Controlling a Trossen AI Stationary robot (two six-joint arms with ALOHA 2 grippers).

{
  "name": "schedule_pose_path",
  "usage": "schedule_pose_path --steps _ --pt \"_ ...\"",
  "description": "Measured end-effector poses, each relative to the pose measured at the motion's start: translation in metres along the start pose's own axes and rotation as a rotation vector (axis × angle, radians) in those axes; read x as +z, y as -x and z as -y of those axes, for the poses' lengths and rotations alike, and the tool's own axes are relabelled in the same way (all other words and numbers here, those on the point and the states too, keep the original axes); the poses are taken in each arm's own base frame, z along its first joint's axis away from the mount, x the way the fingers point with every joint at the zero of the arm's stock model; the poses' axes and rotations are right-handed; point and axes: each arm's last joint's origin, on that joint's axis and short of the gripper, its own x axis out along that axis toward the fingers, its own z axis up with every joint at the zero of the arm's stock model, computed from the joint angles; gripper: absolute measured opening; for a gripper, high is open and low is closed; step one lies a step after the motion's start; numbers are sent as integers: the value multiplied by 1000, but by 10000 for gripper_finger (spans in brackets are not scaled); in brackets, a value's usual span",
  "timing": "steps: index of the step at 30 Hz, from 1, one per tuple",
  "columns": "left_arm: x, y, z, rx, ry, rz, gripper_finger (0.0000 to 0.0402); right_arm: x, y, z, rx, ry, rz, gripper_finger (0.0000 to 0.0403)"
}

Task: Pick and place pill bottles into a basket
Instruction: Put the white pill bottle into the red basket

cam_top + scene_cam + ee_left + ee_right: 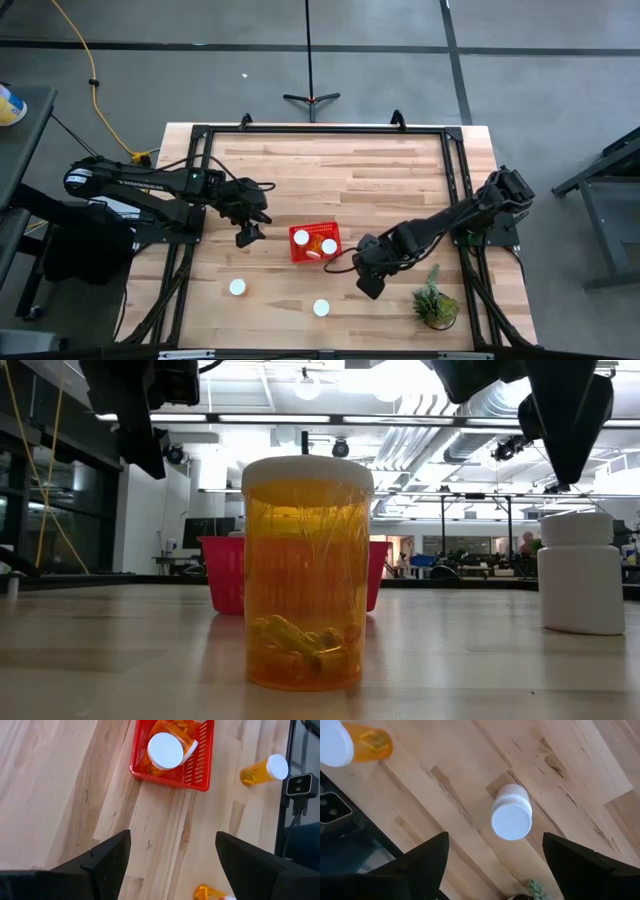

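High view: I'm seeing my left gripper point(247, 235) hanging open left of the basket point(314, 243) holding bottles point(301, 238); right gripper point(368, 284) gaping empty beside a standing bottle point(321, 307).

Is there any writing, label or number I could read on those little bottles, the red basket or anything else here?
None can be read.
The orange pill bottle nearest the low camera shows no label.
The white bottle beside it is plain.
The red basket has no lettering.
Signs in the room behind the table are too small to read.
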Motion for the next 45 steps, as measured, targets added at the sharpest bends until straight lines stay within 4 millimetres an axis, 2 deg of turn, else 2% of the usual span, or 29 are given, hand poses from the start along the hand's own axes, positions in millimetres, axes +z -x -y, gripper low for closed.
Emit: schedule_pose_path --steps 11,20,40,45 --pt "-1 0 0 -18 -32 -13 325 5 -7 0 -24 -56 13 312" --pt "-1 0 1 -36 -32 -24 325 8 -34 -3 -79 -54 -45 312" --pt "-1 0 1 -37 -37 -25 325 3 -35 -4 -96 -69 -57 312" --pt "-1 0 1 -38 -38 -25 325 5 -45 -7 -99 -53 -61 312"
